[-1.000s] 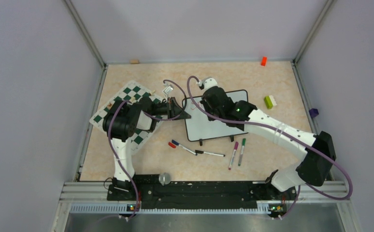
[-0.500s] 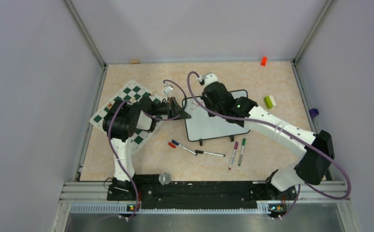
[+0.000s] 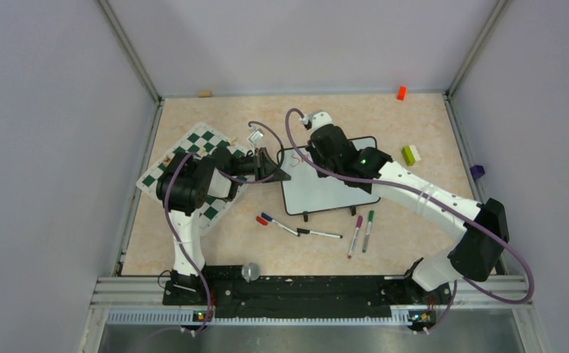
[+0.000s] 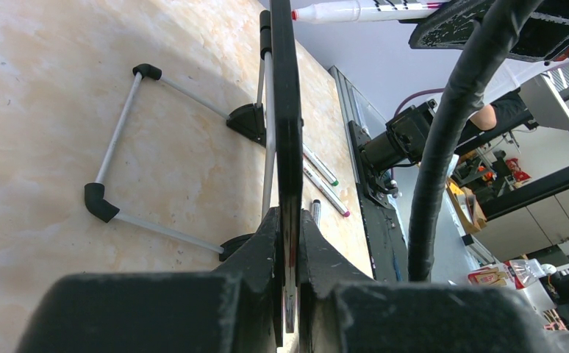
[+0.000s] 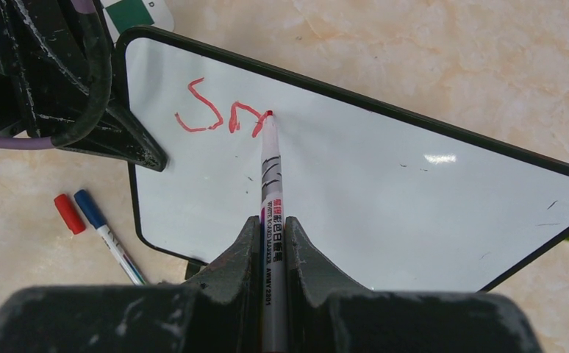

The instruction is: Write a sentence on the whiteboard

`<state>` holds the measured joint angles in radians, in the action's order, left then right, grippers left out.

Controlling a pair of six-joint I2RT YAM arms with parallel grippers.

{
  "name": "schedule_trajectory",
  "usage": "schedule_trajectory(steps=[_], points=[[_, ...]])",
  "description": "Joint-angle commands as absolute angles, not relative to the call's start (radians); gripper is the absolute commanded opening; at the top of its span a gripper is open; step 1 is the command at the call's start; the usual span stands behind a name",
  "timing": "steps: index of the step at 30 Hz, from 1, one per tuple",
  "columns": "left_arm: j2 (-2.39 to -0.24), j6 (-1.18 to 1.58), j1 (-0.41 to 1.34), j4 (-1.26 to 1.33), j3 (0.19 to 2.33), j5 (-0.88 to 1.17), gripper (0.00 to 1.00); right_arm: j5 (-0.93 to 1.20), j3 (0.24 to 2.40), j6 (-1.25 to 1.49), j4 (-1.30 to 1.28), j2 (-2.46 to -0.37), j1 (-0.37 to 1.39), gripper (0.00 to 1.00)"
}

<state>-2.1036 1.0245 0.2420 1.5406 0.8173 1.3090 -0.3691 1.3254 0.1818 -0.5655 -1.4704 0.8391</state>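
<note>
The right hand [image 5: 270, 226] is closed tight on a white whiteboard marker [image 5: 270, 173]. The marker's red tip touches the small glossy white whiteboard with a thin black frame [image 5: 384, 198] at the end of the red lettering [image 5: 212, 118], which so far is an "S" and a half-formed next letter that is hard to read. The left hand [image 4: 289, 228] is clamped shut on the board's left edge, its dark body hiding part of that edge. The board sits mid-tabletop [image 3: 414, 118] beside a green-and-white checkered mat [image 3: 201, 143]. From above, the right arm covers the end of the writing.
</note>
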Motion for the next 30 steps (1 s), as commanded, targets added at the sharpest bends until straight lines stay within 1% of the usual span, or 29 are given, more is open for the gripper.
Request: schedule_trajectory(steps=[1, 19, 30], points=[[-2.094, 1.050, 0.250, 1.620, 0.824, 1.382, 0.00, -0.432, 1.321, 0.169, -0.563, -1.435, 0.808, 0.00], [-2.093, 1.047, 0.249, 1.620, 0.823, 1.380, 0.00, -0.367, 1.249, 0.200, -0.601, -1.378, 0.807, 0.00], [-2.094, 1.048, 0.250, 1.620, 0.823, 1.380, 0.00, -0.329, 1.298, 0.206, -0.589, -1.340, 0.806, 0.00]])
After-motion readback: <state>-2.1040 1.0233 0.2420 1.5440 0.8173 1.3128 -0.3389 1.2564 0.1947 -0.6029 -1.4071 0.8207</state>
